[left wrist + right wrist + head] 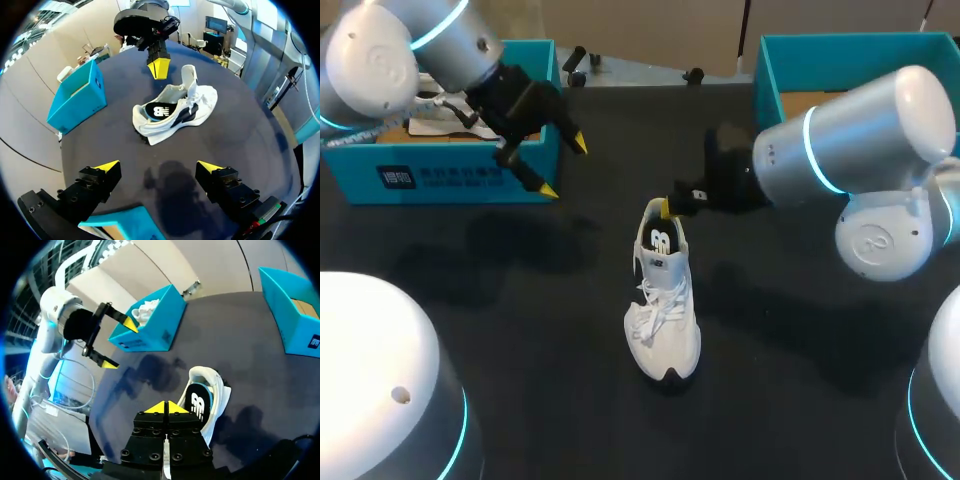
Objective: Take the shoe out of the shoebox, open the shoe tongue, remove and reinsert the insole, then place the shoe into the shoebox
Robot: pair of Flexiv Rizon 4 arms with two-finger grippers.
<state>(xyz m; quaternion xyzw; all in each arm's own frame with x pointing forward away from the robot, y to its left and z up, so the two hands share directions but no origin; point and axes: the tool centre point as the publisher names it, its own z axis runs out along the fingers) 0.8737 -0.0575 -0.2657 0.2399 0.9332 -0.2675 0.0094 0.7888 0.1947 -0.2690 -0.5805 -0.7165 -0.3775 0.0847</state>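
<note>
A white shoe stands on its sole in the middle of the black table, toe toward the front edge. Its dark insole lies inside, and the tongue stands up. My right gripper is shut with nothing between its tips and sits just behind the heel; in its own view the right gripper has the shoe right ahead. My left gripper hangs open and empty by the left shoebox. From the left gripper the shoe is well ahead.
The left shoebox at the back left holds another white shoe. A second blue shoebox stands at the back right, also seen as the box beside the shoe. Bare black tabletop surrounds the shoe.
</note>
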